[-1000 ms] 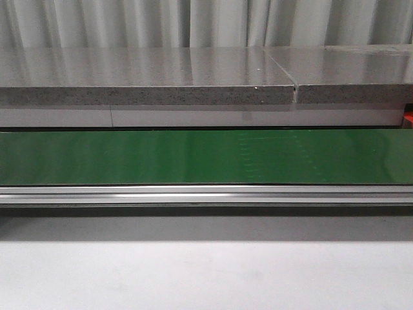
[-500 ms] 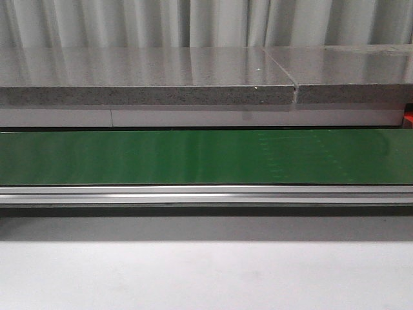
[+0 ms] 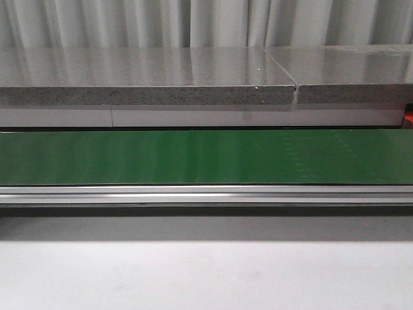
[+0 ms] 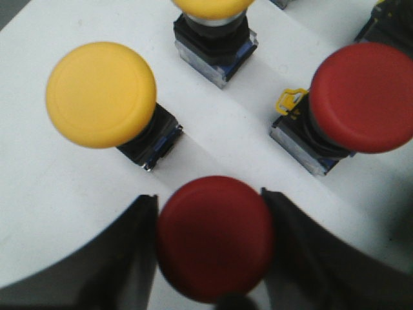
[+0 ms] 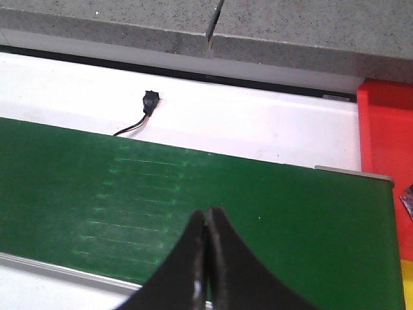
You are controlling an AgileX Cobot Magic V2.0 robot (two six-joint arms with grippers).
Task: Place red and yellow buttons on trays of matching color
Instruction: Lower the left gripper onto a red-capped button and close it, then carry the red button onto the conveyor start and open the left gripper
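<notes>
While L claw (image 4: 213, 245) straddles the near red button (image 4: 215, 236), fingers (image 4: 129, 258) half open, closing:
Risk: knocks yellow button (image 4: 101, 94) nearby.
R claw (image 5: 206, 258): pinched closed, empty, over green belt (image 5: 193, 206).

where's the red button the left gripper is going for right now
Only the left wrist view shows it: the red button sits between the left gripper fingers, a yellow button and another red button beyond it.
</notes>
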